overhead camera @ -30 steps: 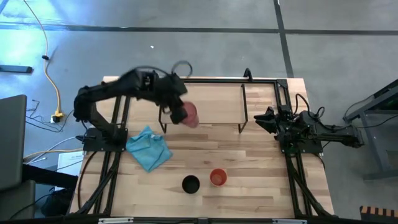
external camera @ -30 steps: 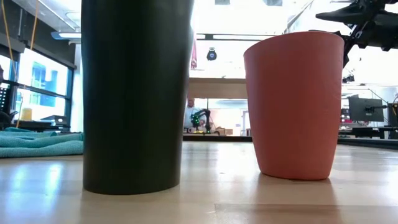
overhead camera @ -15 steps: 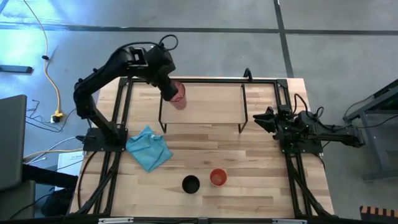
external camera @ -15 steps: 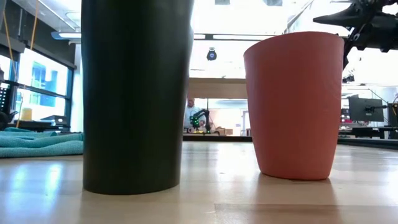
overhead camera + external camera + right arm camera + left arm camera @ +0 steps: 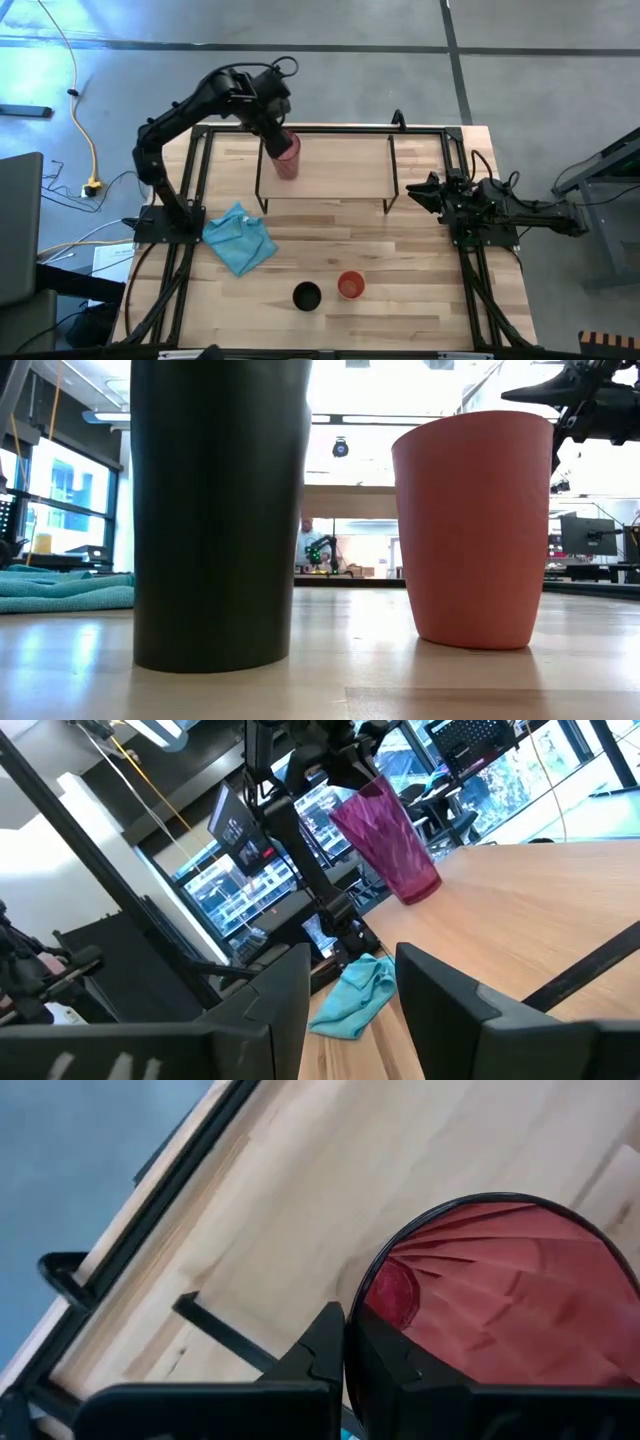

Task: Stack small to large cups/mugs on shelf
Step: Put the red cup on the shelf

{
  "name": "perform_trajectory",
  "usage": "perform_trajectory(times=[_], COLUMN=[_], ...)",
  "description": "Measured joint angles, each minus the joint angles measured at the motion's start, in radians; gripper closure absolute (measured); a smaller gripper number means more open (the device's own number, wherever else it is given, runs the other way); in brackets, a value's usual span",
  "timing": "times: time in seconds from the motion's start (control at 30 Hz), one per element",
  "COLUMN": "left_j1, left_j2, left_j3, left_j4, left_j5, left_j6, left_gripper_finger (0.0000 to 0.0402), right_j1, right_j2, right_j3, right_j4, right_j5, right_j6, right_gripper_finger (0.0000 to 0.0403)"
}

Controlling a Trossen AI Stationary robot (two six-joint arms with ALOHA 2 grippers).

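My left gripper is shut on the translucent pink-red tumbler over the left part of the shelf. The tumbler also shows in the right wrist view, tilted, its base at the shelf top. The black cup and the red-orange cup stand on their bases near the table's front edge, close up in the low view. My right gripper is open and empty beside the shelf's right end. My left gripper holds the tumbler by its rim, one finger inside the cup and the other outside it. The fingers come from above, slanting down. The tumbler is tilted, mouth up; whether its base touches the shelf top I cannot tell.
A teal cloth lies crumpled on the table's left, in front of the shelf. The shelf's thin black legs and frame bars stand around it. Bare wood lies between the shelf and the two cups.
My left gripper has carried the tumbler from over the shelf's front edge toward the table's far edge, over the shelf's left part. The tumbler has turned from lying steeply tipped to nearer upright. The gripper has stayed shut on it.
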Motion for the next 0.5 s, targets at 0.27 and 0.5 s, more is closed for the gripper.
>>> perform_trajectory(times=[0.27,0.5], left_j1=[0.000,0.000], left_j2=[0.002,0.006], left_j3=[0.000,-0.003], left_j4=[0.001,0.024], left_j5=[0.002,-0.016], left_j6=[0.011,0.030], left_gripper_finger=[0.0401,0.0360], right_j1=[0.000,0.000], right_j2=[0.000,0.000], right_j3=[0.000,0.000], right_j4=[0.000,-0.020], right_j5=[0.000,0.000], right_j6=[-0.001,-0.003], right_gripper_finger=[0.0261,0.0261])
